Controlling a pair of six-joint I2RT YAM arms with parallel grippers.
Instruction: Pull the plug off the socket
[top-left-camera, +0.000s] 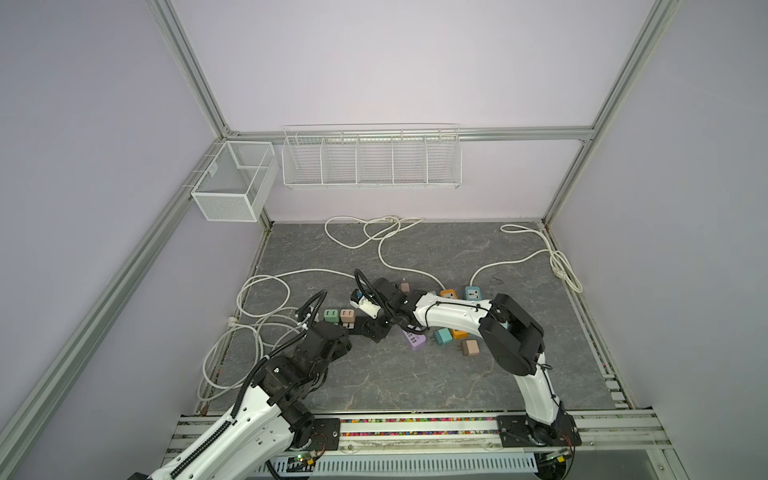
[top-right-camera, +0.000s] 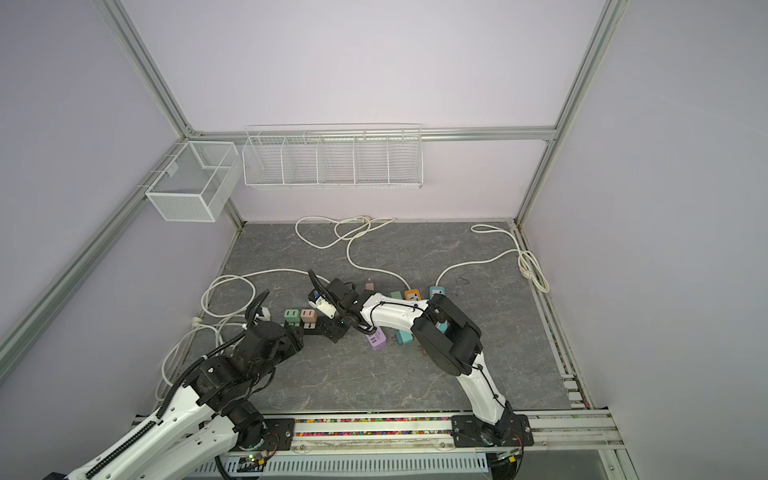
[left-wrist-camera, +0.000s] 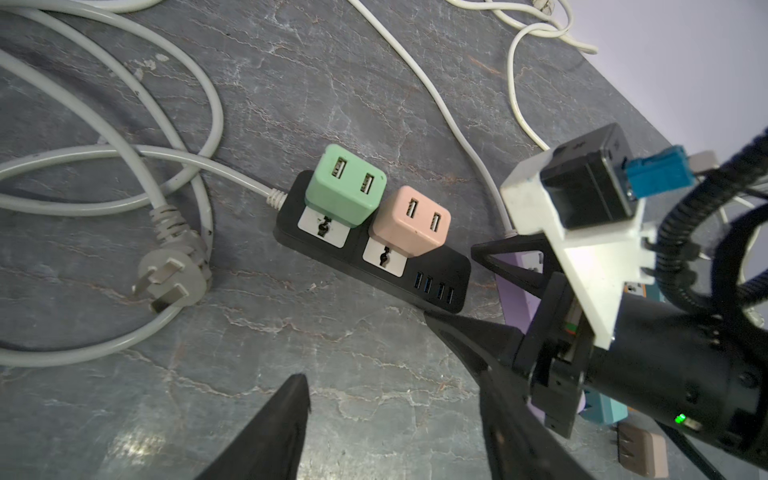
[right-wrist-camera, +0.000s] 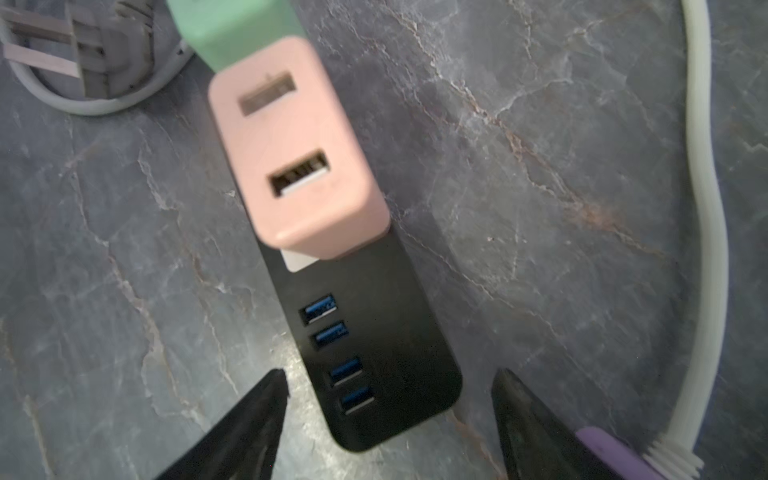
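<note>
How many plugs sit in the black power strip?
2: a green plug at the cord end of the strip, a pink plug beside it, nearer the USB ports. None seems hidden.

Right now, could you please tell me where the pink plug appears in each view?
Top view: pink plug left of centre.
Top view: likewise.
Left wrist: mid-picture, on the black strip.
Right wrist: same strip, beyond blue ports.
Landmark: green plug beside it.

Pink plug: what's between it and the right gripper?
Only the black strip, its top bare but for four blue USB ports, in the right wrist view. The open right gripper flanks that end.
</note>
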